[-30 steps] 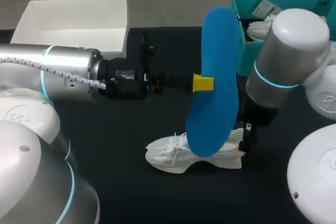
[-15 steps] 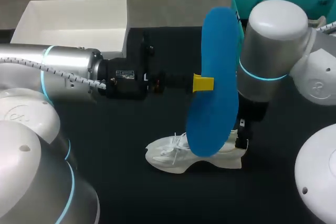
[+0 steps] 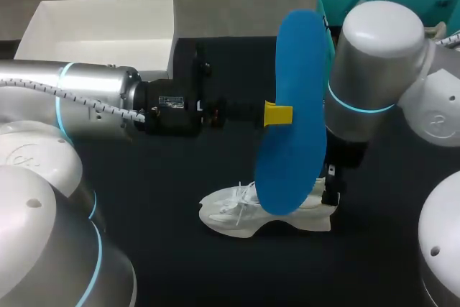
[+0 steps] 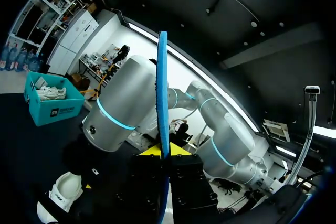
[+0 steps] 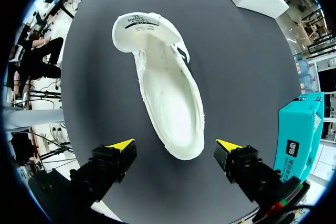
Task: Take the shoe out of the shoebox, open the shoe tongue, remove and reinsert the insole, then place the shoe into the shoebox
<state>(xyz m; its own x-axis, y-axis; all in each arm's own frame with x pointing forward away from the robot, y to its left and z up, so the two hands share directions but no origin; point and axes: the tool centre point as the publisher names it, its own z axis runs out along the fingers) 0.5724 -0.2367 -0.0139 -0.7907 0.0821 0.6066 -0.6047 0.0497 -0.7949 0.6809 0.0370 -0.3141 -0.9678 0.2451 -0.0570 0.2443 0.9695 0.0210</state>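
From overhead, your left claw (image 3: 278,114) pinches the blue insole (image 3: 298,106) upright above the white shoe (image 3: 244,213) lying on the black counter (image 3: 165,177). Its wrist view shows the insole edge-on between the yellow tips. The right wrist view shows your right claw (image 5: 176,145) spread over the shoe's heel, gripping nothing. Reinsertion looks next: steady the heel, tip the insole toe-first inside.

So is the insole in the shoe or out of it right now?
Out. The left gripper holds the blue insole upright in the air, and the white shoe looks empty inside.
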